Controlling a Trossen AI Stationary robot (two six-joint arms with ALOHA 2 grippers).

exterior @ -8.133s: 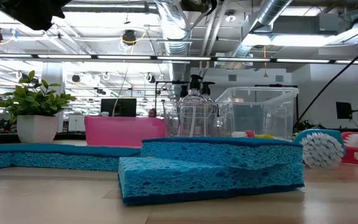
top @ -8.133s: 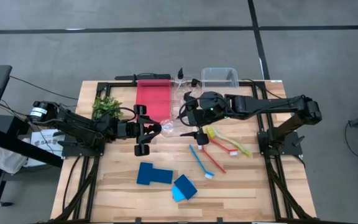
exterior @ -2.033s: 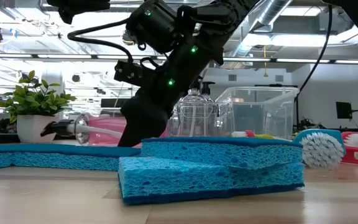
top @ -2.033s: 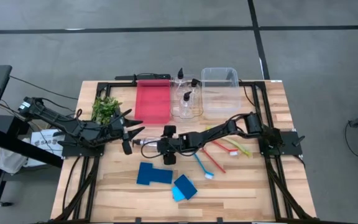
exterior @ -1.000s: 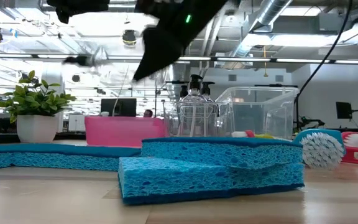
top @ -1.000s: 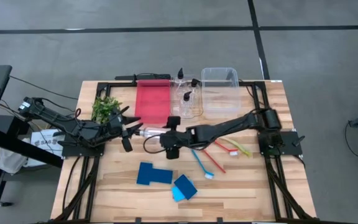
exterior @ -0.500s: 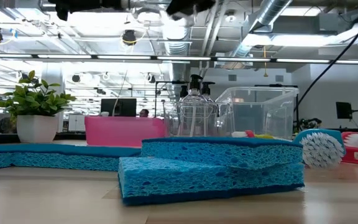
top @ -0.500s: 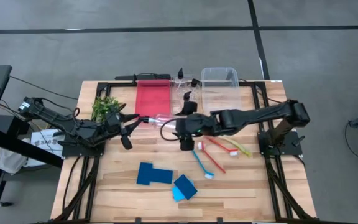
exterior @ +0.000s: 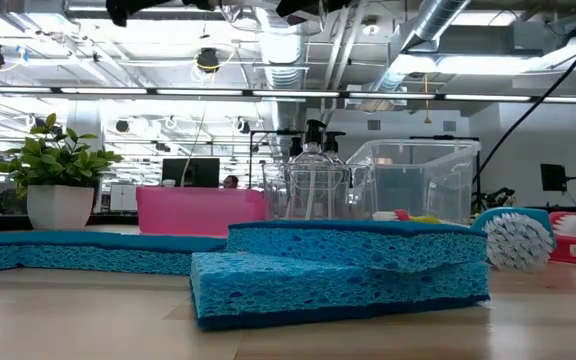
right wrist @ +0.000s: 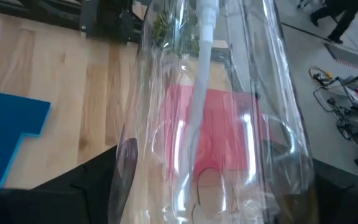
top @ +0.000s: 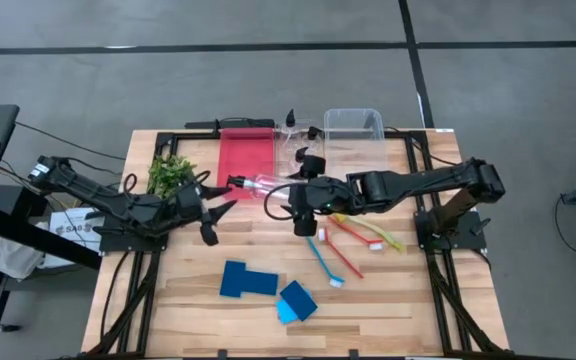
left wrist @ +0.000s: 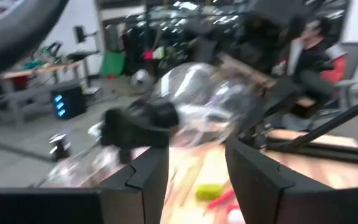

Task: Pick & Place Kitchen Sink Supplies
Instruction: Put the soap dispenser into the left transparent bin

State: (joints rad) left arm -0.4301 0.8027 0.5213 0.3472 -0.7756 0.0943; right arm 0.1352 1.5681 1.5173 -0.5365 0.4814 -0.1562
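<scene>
A small clear bottle (top: 265, 184) with a black pump top (top: 236, 182) lies level in the air over the near end of the red bin, held by my right gripper (top: 288, 192), which is shut on it. My left gripper (top: 218, 203) is open a short way to the left of the pump top and touches nothing. In the left wrist view the bottle (left wrist: 197, 102) floats just beyond that gripper's fingers. Other clear bottles (top: 303, 160) stand between the bins. A dark sponge (top: 248, 280) and a light sponge (top: 297, 301) lie near the front edge. Blue (top: 323, 262), red (top: 346, 250) and yellow-green (top: 373, 232) brushes lie on the table. My right gripper pinches the bottle's clear body (right wrist: 145, 168) between its two fingers (right wrist: 95, 180), one on each side. It comes level from the table's right, and the bottle runs on ahead of the fingers. The bottle is lifted clear, lying on its side, with its pump top toward the table's left.
A red bin (top: 246, 160) and a clear bin (top: 354, 128) sit at the far edge, and a leafy plant (top: 171, 172) stands left of the red bin. In the low view the stacked sponges (exterior: 338, 270) fill the foreground. Bare wood shows at the table's near left and right.
My right gripper has carried the bottle up off the table and toward the far right, away from my left gripper, with the bottle staying level and its pump top pointing left. The left gripper has stayed open and moved a little.
</scene>
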